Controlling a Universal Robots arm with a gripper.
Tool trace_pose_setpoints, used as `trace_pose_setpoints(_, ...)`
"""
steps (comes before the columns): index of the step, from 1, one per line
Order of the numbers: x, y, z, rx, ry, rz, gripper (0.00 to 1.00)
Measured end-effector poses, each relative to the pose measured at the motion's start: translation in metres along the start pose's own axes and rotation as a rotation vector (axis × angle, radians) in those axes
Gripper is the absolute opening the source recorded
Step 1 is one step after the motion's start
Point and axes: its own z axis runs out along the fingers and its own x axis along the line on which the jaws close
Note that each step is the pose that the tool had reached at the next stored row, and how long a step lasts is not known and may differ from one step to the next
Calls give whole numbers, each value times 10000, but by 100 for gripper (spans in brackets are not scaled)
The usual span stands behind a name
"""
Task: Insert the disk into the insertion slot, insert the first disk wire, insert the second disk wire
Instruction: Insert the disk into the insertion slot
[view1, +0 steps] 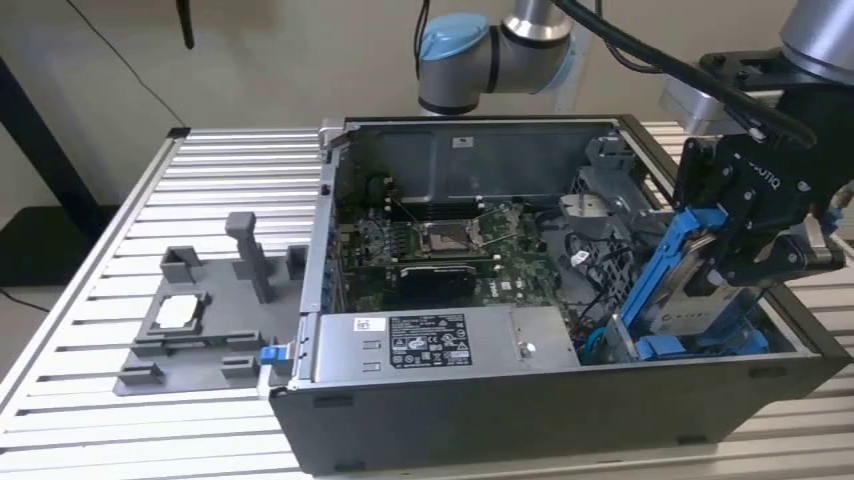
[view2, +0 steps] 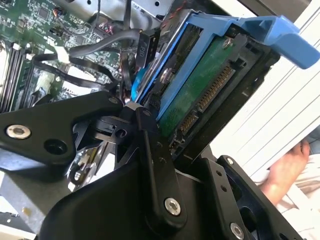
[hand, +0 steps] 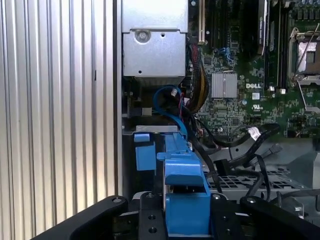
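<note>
Gripper (view1: 731, 262) is pinched on the disk (view1: 678, 285), black fingers (view2: 152, 150) pressing its flat sides. In the second wrist view the green board face of the disk (view2: 200, 95) sits between them. The disk stands tilted on edge in its blue carrier, at the front corner of the computer case (view1: 534, 420) on the exterior view's right. Its upper end is above the case rim and its lower end is down by the blue trim of the insertion slot (view1: 657, 348); cannot tell if it has entered. In the first wrist view the blue carrier tab (hand: 186, 200) lines up over the dark bay beside the case's side wall, with another blue trim piece (hand: 145, 150) just beside it. It is tight there: black cables (hand: 235, 150) crowd the motherboard side, touching or nearly touching the carrier edge. The power supply (view1: 441, 345) lies along the front wall and the motherboard (view1: 441, 240) is well apart. There is open room above the case. The grey fixture (view1: 200, 330) sits on the slatted table (view1: 80, 300) on the exterior view's left, clear of the arm. A person's hand (view2: 285, 170) is outside the case.
</note>
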Motion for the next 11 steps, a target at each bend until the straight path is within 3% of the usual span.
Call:
trace_pose_setpoints(4, 2, -1, 58, 23, -1, -1, 32)
trace_pose_setpoints(11, 2, -1, 58, 23, 3, -1, 34)
